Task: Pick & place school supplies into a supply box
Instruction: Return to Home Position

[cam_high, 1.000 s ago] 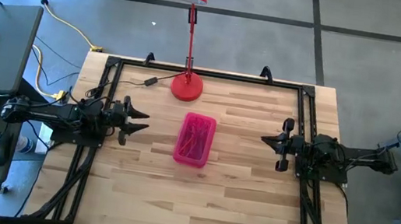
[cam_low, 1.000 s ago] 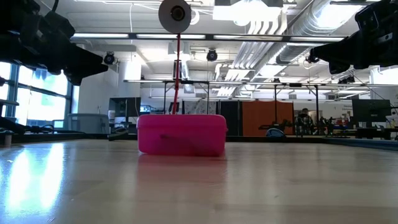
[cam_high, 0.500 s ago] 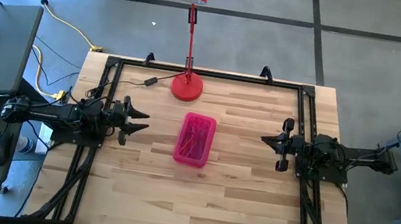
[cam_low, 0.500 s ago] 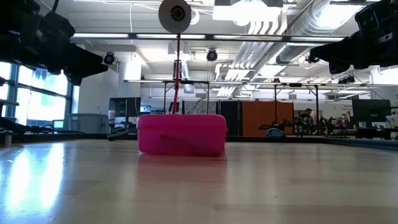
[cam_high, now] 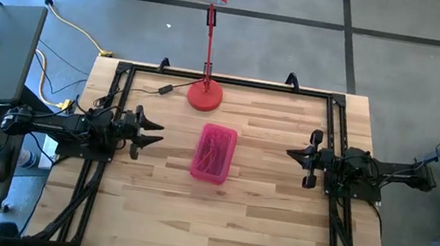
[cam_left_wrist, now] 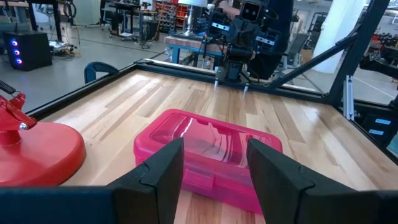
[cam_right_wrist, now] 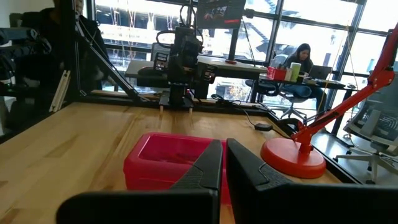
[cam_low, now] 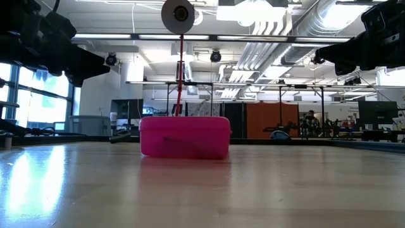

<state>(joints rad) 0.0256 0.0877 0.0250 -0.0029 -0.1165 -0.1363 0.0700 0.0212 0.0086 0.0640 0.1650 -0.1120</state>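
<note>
At the centre of the pale wooden table (cam_high: 258, 223), the translucent pink rectangular plastic supply box (cam_high: 206, 174) lay shut over the school supplies (cam_high: 216, 148), so the job looked done, with the left gripper (cam_high: 155, 133) spread at its nine o'clock and the right gripper (cam_high: 290, 154) pressed together at three o'clock.

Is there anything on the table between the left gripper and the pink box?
Nothing visible. Bare table lies between the left gripper and the closed box; the lamp stands off to the side.
</note>
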